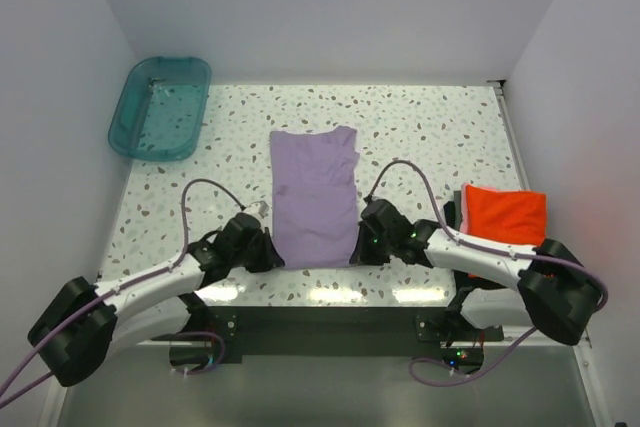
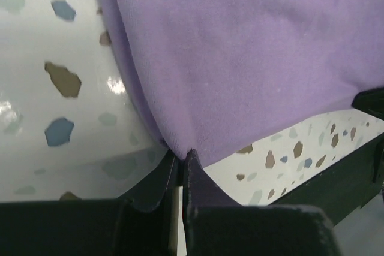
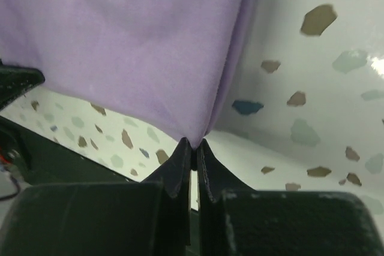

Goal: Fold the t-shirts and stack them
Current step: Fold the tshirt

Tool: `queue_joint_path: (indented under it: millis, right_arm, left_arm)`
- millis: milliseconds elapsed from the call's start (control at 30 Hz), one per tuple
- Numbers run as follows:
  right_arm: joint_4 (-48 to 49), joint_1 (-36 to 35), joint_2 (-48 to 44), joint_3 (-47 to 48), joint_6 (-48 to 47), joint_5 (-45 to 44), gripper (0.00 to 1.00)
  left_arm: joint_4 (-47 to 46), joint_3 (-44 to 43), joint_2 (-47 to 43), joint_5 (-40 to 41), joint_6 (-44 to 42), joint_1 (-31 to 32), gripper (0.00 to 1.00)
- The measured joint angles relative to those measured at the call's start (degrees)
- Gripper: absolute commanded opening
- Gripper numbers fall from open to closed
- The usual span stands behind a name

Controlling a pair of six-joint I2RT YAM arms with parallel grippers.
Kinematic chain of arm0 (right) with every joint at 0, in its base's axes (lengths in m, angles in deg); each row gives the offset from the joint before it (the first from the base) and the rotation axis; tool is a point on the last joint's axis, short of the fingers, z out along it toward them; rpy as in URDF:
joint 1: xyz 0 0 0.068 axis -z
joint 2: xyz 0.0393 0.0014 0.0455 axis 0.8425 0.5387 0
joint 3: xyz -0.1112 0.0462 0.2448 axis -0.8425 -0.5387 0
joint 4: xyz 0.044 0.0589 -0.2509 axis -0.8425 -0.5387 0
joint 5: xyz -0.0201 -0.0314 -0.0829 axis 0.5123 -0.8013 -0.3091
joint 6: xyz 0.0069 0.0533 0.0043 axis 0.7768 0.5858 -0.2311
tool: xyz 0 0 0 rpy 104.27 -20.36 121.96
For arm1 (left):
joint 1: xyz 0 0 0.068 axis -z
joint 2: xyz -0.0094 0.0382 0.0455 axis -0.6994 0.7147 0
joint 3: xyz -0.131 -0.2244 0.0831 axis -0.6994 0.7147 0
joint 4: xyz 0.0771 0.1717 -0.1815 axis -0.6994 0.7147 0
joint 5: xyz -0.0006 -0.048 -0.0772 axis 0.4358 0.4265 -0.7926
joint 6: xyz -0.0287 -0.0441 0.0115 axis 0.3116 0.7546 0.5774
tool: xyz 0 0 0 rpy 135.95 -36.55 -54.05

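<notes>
Pinched tight, the left gripper (image 2: pixel 181 159) has its 2 black fingers closed on the near left corner of the lavender t-shirt (image 2: pixel 240 58), with the cloth bunching into a point where they meet. Opposite it, the right gripper (image 3: pixel 193 145) is likewise clamped on the near right corner of the same shirt. Between the 2 arms the shirt lies flat on the speckled table (image 1: pixel 420 127) as a long folded strip, its neck end toward the far side. An orange-red t-shirt (image 1: pixel 505 213) sits folded near the table's right edge, just beside the right arm. At the far left corner stands 1 teal tub (image 1: pixel 122 122).
</notes>
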Motion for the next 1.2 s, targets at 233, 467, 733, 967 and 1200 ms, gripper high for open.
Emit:
queue_joint_path:
  millis: [233, 467, 733, 967, 1200]
  right_arm:
    - [-8.83, -16.50, -13.51, -0.83, -2.78, -9.22, 0.00]
    - [-19.34, -21.38, -22.25, 2.29, -2.91, -20.09, 0.00]
    - [-26.10, -18.29, -16.31, 18.05, -9.22, -32.96, 0.00]
    - [-21.88, -5.57, -7.23, 26.29, -16.76, -30.64, 0.00]
    - [-16.55, 5.07, 5.53, 35.45, -22.12, -24.50, 0.00]
  left_arm:
    - [9.20, 3.52, -13.62, 5.27, 7.89, 14.36, 0.00]
    - [18.23, -1.81, -21.94, 13.03, 12.83, 20.44, 0.00]
    - [20.06, -17.00, -11.37, 23.58, 7.80, 17.79, 0.00]
    - [13.44, -24.13, -1.36, 22.16, -0.87, 4.15, 0.00]
    - [5.53, -30.88, 12.46, 19.26, -5.79, -4.90, 0.00]
